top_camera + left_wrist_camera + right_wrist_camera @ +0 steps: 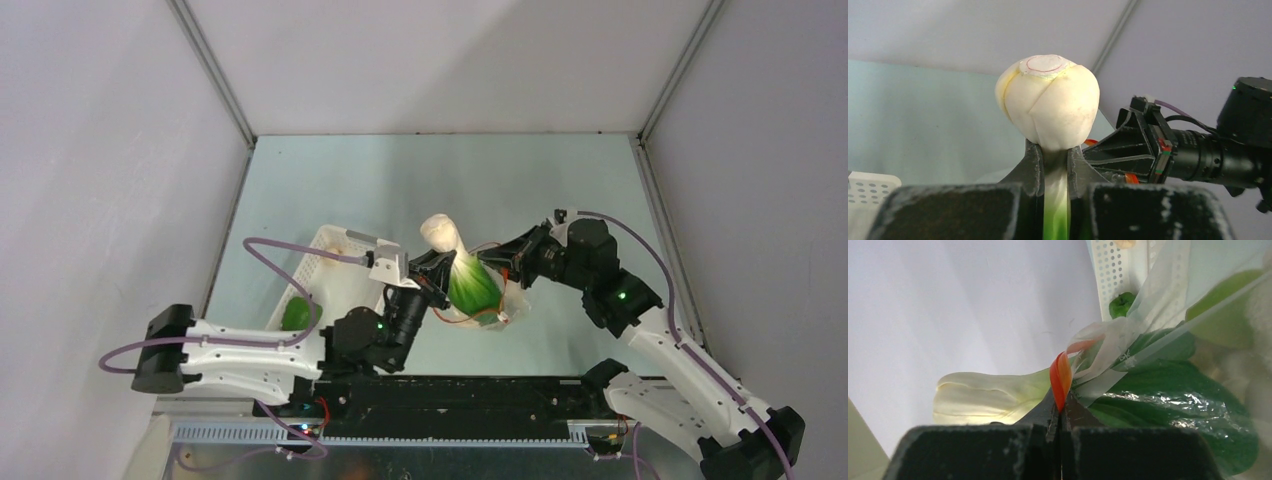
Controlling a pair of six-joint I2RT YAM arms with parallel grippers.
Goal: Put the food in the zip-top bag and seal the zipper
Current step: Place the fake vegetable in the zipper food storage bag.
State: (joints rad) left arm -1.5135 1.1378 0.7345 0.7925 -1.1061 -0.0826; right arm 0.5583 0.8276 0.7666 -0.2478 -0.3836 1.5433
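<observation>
Locate zip-top bag (505, 300) at table centre, mouth raised for loading. Observe bok choy (450, 250) leaves-first inside, stalk protruding. Confirm left gripper (1055, 152) clamped on stalk for feeding, right gripper (1060, 412) pinched on zipper (1060, 377), presumably holding mouth open.

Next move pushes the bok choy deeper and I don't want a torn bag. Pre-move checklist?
1. Left gripper shut on bok choy stalk: ok.
2. Right gripper pinching zipper: ok.
3. Leaves inside zip-top bag: ok.
4. White base inside bag: not ok, it is outside.
5. Mouth wide enough for base: cannot tell.
6. Basket emptied: not ok, green piece inside.
</observation>
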